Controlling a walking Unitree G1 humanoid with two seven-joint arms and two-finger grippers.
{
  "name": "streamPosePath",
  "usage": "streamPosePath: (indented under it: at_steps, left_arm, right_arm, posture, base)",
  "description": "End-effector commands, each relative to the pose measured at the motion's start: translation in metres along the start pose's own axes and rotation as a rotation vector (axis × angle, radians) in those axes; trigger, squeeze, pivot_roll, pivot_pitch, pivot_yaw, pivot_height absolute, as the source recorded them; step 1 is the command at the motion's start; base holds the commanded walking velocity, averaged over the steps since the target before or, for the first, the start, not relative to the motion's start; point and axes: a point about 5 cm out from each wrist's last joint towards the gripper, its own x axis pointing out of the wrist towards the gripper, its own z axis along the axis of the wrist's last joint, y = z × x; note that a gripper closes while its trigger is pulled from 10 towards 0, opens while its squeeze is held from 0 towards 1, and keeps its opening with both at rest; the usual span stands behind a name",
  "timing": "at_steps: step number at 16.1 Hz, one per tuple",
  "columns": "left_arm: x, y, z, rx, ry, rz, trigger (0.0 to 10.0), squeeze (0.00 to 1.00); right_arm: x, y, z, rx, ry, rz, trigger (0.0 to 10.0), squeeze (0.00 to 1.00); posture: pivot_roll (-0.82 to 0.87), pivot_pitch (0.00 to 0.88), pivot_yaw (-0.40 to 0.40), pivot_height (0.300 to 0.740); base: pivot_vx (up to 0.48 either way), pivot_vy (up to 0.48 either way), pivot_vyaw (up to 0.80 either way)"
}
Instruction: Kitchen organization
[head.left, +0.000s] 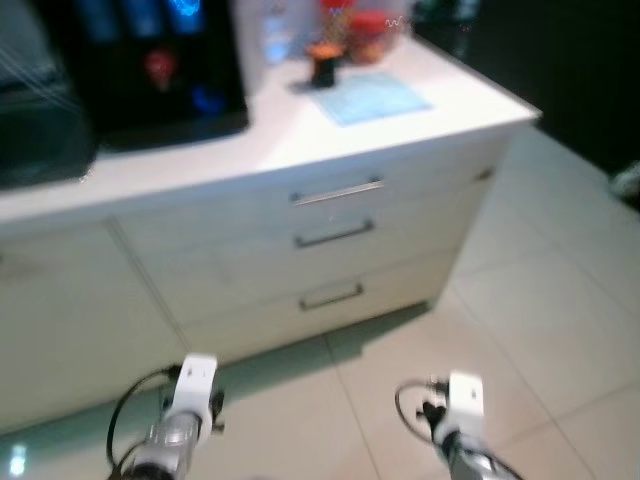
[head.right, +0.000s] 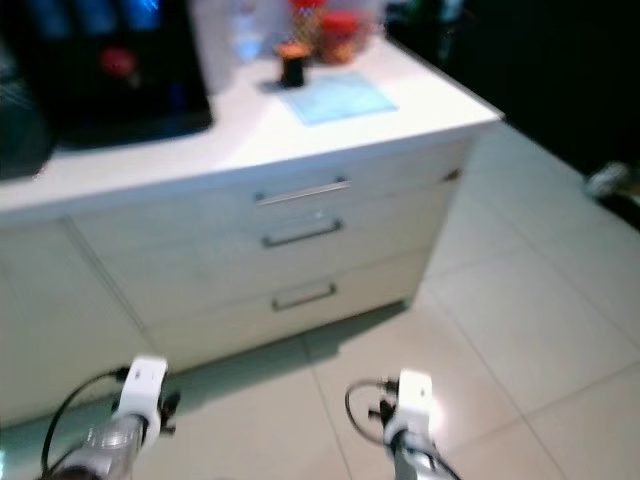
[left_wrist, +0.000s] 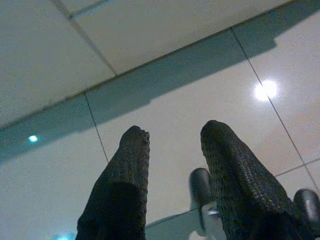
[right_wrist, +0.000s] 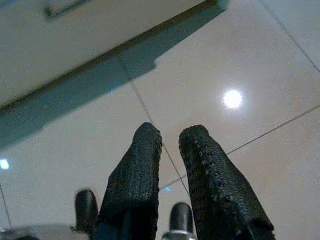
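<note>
The head cameras look down, slightly blurred, at a white bench (head.left: 300, 140) with a cream cabinet beneath it that carries three drawers stacked one above another, the top drawer handle (head.left: 337, 193) a long silver bar and the two below it shorter. On the bench top lies a pale blue mat (head.left: 368, 97), and just beside its far corner stands a small dark cup (head.left: 322, 68) with an orange top. Behind that sit a red-lidded jar (head.left: 370, 32) and a clear bottle (head.left: 277, 35), too blurred to tell more. A large black appliance (head.left: 140, 65) with blue lights occupies the bench to the robot's left. The floor (head.left: 540, 300) is pale glossy tile, with a shadow along the cabinet foot. Both arms hang low in front of the cabinet, well apart from the bench things. The left claw (left_wrist: 172, 145) points at the tile, its two black fingers spread with a clear gap and nothing between them. The right claw (right_wrist: 170, 142) also points at the floor near the cabinet base, its fingers close together with only a narrow slit, holding nothing.
</note>
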Motion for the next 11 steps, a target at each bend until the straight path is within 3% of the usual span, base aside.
streamPosePath:
  at_steps: [1,7,11]
  left_arm:
    - [-0.0012,0.003,-0.0055,0.012,0.018,0.007,10.0,0.0]
    - [-0.0012,0.0027,-0.0058,0.01,0.022,0.007,10.0,0.0]
    - [-0.001,0.0024,-0.0048,0.012,0.019,0.008,10.0,0.0]
  right_arm:
    - [0.0002,0.0056,-0.0002,-0.001,-0.006,0.017,10.0,0.0]
    - [0.0002,0.007,-0.0001,0.004,-0.011,0.024,10.0,0.0]
    - [0.0007,0.007,0.0013,0.021,-0.011,0.023,10.0,0.0]
  posture:
    - [-0.16,0.0,0.005,0.74]
    - [-0.16,0.0,0.004,0.74]
    - [-0.16,0.0,0.005,0.74]
  base:
    - [0.0,0.0,0.8]
    - [0.0,0.0,0.8]
    - [0.0,0.0,0.0]
